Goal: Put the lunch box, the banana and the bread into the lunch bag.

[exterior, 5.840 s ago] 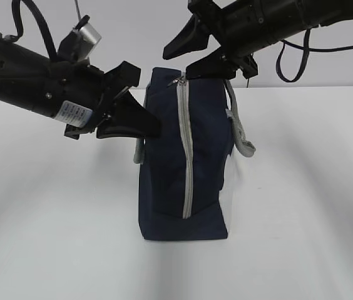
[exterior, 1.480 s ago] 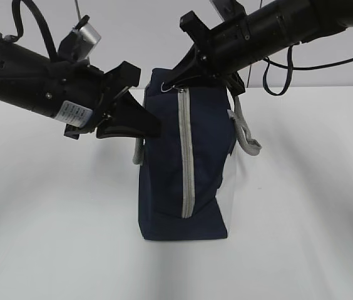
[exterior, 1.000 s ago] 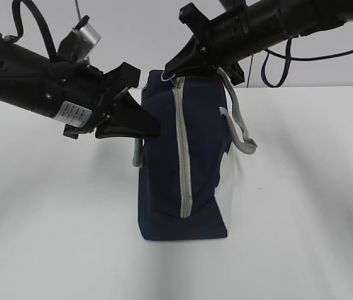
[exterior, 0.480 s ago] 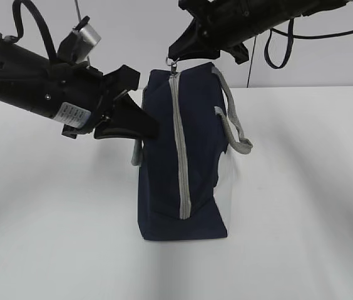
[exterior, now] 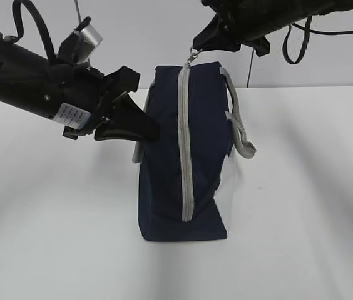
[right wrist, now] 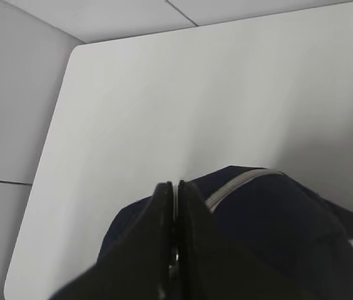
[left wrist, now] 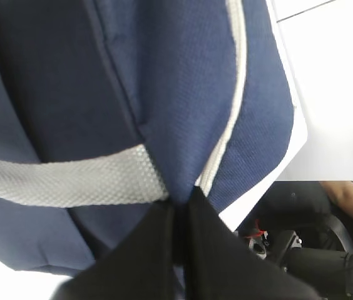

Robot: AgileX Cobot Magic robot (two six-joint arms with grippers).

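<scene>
Two claws are engaged on the lunch bag (exterior: 186, 150), which stands upright on the white bench (exterior: 301, 206) with its grey zipper (exterior: 184, 144) running as a long vertical line from the top edge down toward the base. The right claw (exterior: 196, 49) is seen directly above that line, clenched on the metal ring pull (exterior: 191, 58) at the zipper's upper end; in the right wrist view its fingers (right wrist: 192, 234) are pressed flat together over the bag's top. The left claw (exterior: 148, 130) is set against the bag's left side, and in the left wrist view it is pinched shut on a fold of navy fabric just beside a grey webbing handle (left wrist: 70, 181).

The coming move is judged to turn on this alignment: the zipper's long axis lies straight below the right claw, so the pull would be drawn along it while the bag is steadied from the left.

Lunch box, banana and bread cannot be found in any view. A small label on the left arm (exterior: 70, 114) is too small to be read.
</scene>
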